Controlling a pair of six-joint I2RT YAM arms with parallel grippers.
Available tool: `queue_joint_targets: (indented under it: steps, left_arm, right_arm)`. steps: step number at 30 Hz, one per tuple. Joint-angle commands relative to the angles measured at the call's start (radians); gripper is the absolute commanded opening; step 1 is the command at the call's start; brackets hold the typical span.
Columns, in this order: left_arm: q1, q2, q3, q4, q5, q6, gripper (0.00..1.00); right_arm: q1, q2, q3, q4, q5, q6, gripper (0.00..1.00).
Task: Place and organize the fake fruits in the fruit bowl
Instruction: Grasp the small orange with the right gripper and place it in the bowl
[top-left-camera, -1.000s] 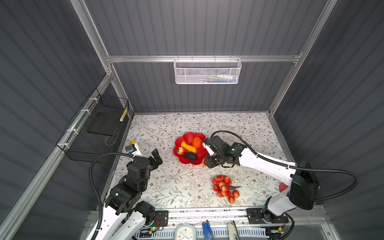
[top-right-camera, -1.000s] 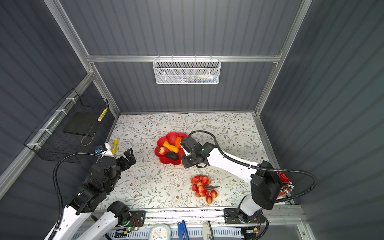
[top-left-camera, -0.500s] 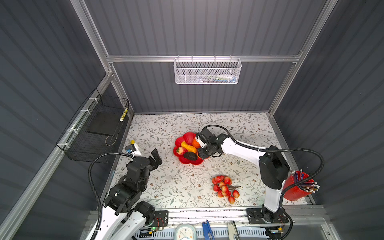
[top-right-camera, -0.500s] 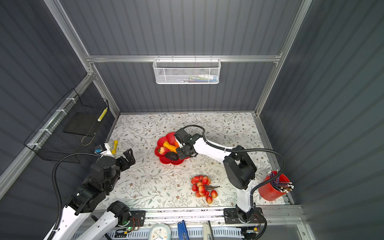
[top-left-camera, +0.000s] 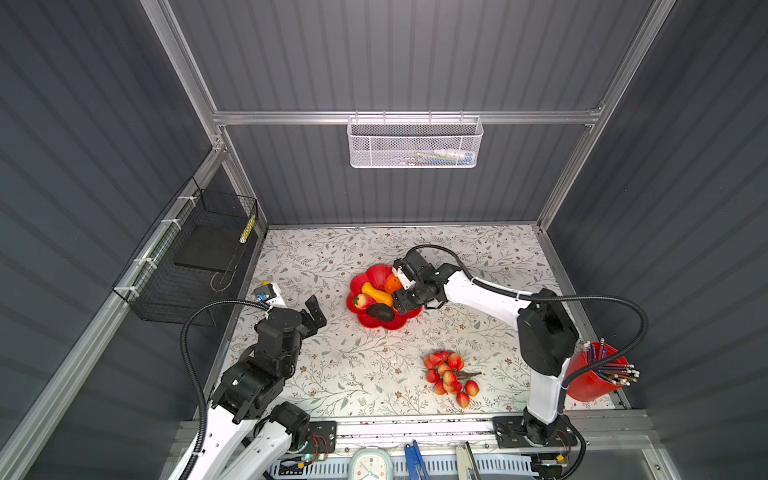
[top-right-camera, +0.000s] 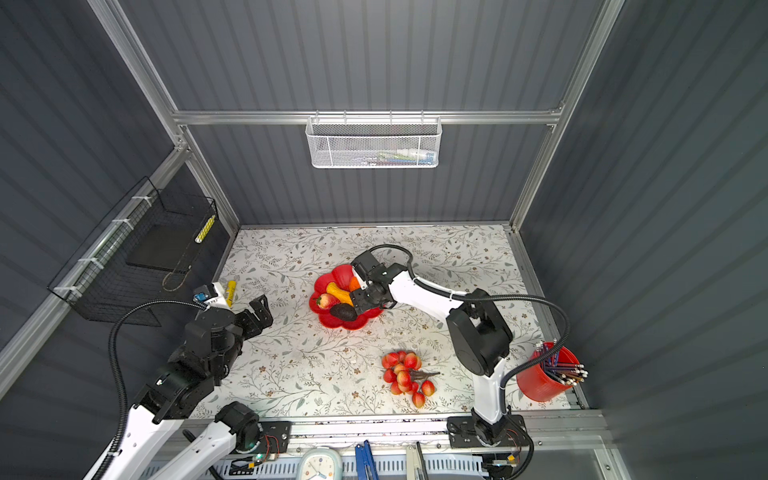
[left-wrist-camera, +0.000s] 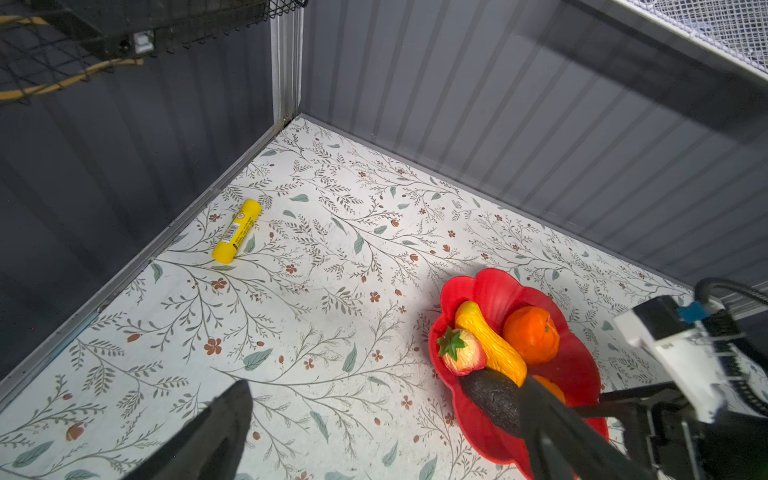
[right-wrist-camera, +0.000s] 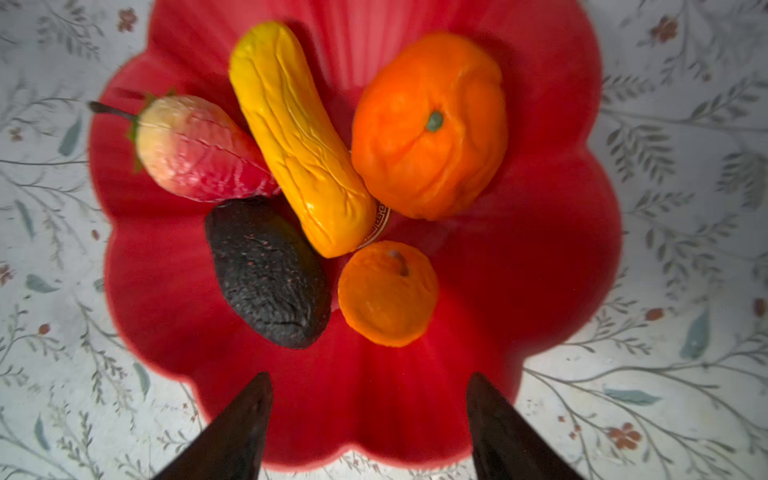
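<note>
The fruit bowl is sitting on the floral counter just below the centre of the frame in both top views. It is a glossy red dish with scalloped, petal-like lobes.

Five pieces are lying inside it, seen best in the right wrist view:
- A wrinkled yellow squash-like piece is running across the middle, partly covering a gold-patterned centre disc.
- A large orange, creased and with a green stem spot, is pressing against one side of it.
- A red strawberry-like fruit, paling toward its green leaves, is leaning on the other side.
- A dark, pebbled avocado and a smaller orange are resting side by side at the squash's end. The smaller orange seems dented, though the view is soft.

The bunch of red berries on its brown stem is lying on the counter, lower right of centre and well apart from the bowl.

The right end effector is hovering over the bowl's rim, jaws parted and empty. The left end effector is hanging left of the bowl, jaws spread wide, gripping nothing.
</note>
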Motion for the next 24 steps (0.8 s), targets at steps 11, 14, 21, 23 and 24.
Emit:
queue_joint_targets:
  steps: [11,14,21,23,24]
  left_arm:
    - [0.004,0.2,0.075,0.163,0.202,0.11,1.0]
    - [0.004,0.231,0.067,0.202,0.225,0.111,1.0]
    - [0.004,0.27,0.062,0.243,0.249,0.107,1.0]
    - [0.004,0.275,0.059,0.247,0.251,0.104,1.0]
    - [0.004,0.275,0.058,0.248,0.253,0.103,1.0]
  right_arm:
    - [-0.13,-0.588,-0.481,0.074,-0.022,0.2,0.88]
    - [-0.13,-0.7,-0.578,-0.015,-0.017,0.252,0.89]
    - [-0.099,-0.898,-0.747,-0.159,-0.105,0.387,0.89]
    - [-0.059,-0.92,-0.785,-0.162,-0.125,0.431,0.89]
    - [-0.041,-0.922,-0.798,-0.157,-0.131,0.45,0.89]
